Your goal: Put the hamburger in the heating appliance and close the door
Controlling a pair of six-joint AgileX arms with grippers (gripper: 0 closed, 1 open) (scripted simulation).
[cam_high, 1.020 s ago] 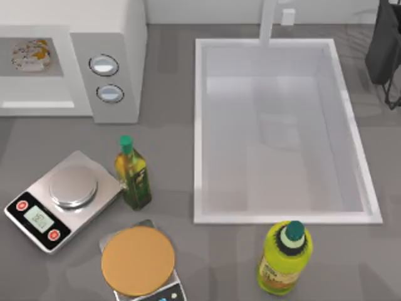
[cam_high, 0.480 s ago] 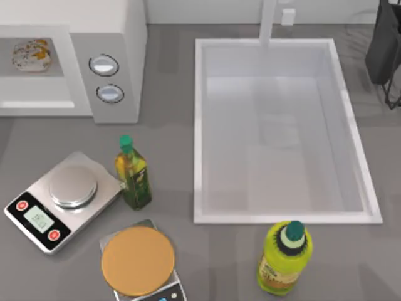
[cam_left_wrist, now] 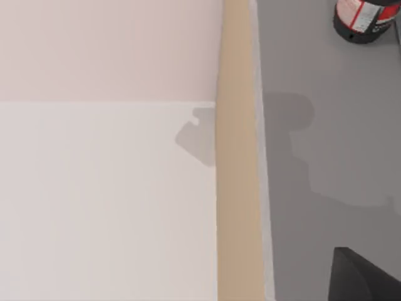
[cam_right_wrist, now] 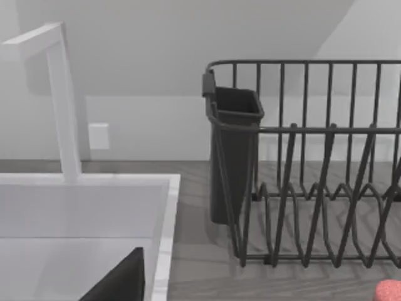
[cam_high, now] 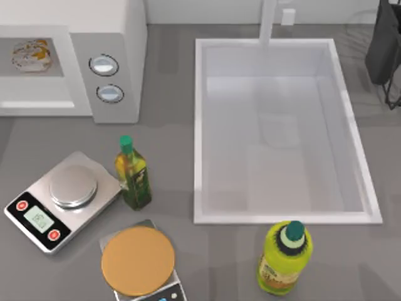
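My left gripper (cam_left_wrist: 358,279) shows as a dark wedge at the edge of the left wrist view, hanging over a broad white surface (cam_left_wrist: 106,200) edged with a tan strip (cam_left_wrist: 237,157); I cannot tell whether it is clenched or released. Beside that strip lies grey table, with a dark container with a red and white label (cam_left_wrist: 366,17) standing on it, well apart from the gripper.

My right gripper (cam_right_wrist: 119,283) is a dark wedge above the corner of the sink (cam_right_wrist: 81,226), facing the white tap (cam_right_wrist: 59,94) and the dark wire dish rack (cam_right_wrist: 313,163) with its cutlery cup (cam_right_wrist: 235,150); its state I cannot tell either.

From above, the hamburger (cam_high: 30,54) sits inside the heating appliance (cam_high: 119,25) at the table's far left, seen through the pale window of the door (cam_high: 37,94); the door lies flush with the grey panel and its two knobs (cam_high: 104,64), so it looks closed.

The grey table (cam_high: 169,125) also holds silver kitchen scales (cam_high: 62,199), a green-capped oil bottle (cam_high: 133,175) just beside them, a tan disc (cam_high: 138,260) on a second set of scales, and a yellow-green bottle (cam_high: 283,251) near the sink's front rim; a pale wall runs behind.
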